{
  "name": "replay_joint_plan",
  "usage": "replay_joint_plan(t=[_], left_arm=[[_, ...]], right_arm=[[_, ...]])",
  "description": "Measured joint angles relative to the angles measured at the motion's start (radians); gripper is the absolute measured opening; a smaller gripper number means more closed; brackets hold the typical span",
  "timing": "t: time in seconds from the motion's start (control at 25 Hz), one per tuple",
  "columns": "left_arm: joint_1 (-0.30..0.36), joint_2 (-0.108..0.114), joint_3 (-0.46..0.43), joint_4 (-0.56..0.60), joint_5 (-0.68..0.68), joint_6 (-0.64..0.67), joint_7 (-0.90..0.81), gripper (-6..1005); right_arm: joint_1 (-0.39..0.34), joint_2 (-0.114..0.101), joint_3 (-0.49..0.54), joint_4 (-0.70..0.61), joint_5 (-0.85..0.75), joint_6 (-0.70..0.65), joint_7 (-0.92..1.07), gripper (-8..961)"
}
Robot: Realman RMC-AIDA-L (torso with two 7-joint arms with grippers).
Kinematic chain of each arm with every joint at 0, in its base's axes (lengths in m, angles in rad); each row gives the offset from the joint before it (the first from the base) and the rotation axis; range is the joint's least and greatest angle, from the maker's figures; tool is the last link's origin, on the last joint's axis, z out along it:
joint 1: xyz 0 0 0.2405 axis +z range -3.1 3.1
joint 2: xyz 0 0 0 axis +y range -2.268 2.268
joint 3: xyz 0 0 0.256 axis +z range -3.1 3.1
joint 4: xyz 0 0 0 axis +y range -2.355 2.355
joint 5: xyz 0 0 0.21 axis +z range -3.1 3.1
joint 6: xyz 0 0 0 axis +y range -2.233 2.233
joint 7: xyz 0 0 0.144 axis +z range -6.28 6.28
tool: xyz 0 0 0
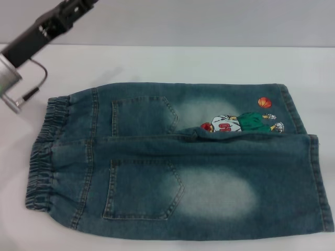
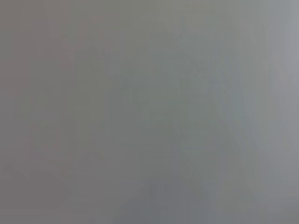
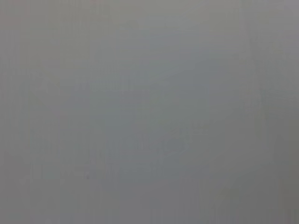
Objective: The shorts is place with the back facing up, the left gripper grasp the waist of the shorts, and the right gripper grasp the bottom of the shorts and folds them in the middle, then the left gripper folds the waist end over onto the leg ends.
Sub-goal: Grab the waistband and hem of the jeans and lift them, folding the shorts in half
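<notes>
Denim shorts point(image 1: 178, 167) lie flat on your white table point(image 1: 209, 63), waistband point(image 1: 44, 151) left; your left arm point(image 1: 36, 34) hangs above it, claw state unclear.

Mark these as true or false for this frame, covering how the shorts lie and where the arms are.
1. The shorts lie flat on the white table with the back pockets facing up. True.
2. The ruffled waist is on the robot's right side. False: it is on the robot's left, and the leg ends are on the right.
3. The left arm is touching the waist. False: it is raised at the far left corner, clear of the cloth, and its tool is out of view.
4. A cartoon print with an orange ball shows on the far leg. True.
5. The right arm is gripping the leg ends. False: no right arm is in view.
</notes>
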Motion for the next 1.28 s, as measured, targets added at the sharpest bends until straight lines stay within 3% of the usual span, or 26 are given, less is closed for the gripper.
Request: replay_joint_plan(t=[0.04,0.08,0.16,0.24,0.36,0.4,0.44,0.48,0.52,0.6,0.64,0.68,0.72,1.08,1.28], left_arm=[[-0.009,0.018,-0.011,0.019,0.041,-0.006,-0.052,810],[-0.009,0.018,-0.011,0.019,0.041,-0.006,-0.052,810],[-0.021,0.063,-0.084,0.086,0.230,-0.010,-0.211,810],[-0.023,0.087,-0.146,0.132,0.373,-0.002,-0.317,810],[-0.023,0.087,-0.146,0.132,0.373,-0.002,-0.317,810],[-0.021,0.109,-0.223,0.183,0.528,0.018,-0.431,810],[-0.021,0.109,-0.223,0.183,0.528,0.018,-0.431,810],[-0.004,0.131,-0.419,0.269,0.848,0.107,-0.646,810],[0.005,0.135,-0.478,0.296,0.932,0.141,-0.694,810],[0.005,0.135,-0.478,0.296,0.932,0.141,-0.694,810],[0.015,0.139,-0.537,0.329,1.040,0.189,-0.749,810],[0.015,0.139,-0.537,0.329,1.040,0.189,-0.749,810],[0.050,0.143,-0.655,0.370,1.231,0.300,-0.838,810],[0.121,0.142,-0.721,0.388,1.505,0.376,-0.931,811],[0.149,0.142,-0.724,0.383,1.544,0.381,-0.934,811]], right_arm=[[-0.001,0.000,0.000,0.002,0.000,0.000,0.000,577],[-0.001,0.000,0.000,0.003,0.000,0.000,0.000,577],[-0.002,-0.001,0.000,0.003,0.000,0.000,0.003,577],[-0.002,-0.002,0.000,0.004,0.000,0.000,0.006,577],[-0.004,-0.003,0.000,0.004,0.000,0.002,0.007,577],[-0.004,-0.004,0.000,0.004,0.000,0.002,0.007,577],[-0.004,-0.004,0.000,0.004,0.000,0.003,0.007,577],[-0.003,-0.004,0.000,0.004,0.000,0.005,0.006,577],[-0.002,-0.004,0.000,0.004,0.000,0.008,0.004,577],[-0.001,-0.007,0.000,0.004,0.000,0.016,0.004,577],[0.001,-0.009,0.000,0.003,0.000,0.021,0.003,577],[0.001,-0.010,0.000,0.002,0.000,0.023,0.003,577],[0.002,-0.011,0.000,0.001,0.000,0.025,0.003,577],[0.024,-0.021,0.000,-0.001,0.000,0.026,0.002,576],[0.036,-0.026,0.000,-0.001,0.000,0.026,0.002,576]])
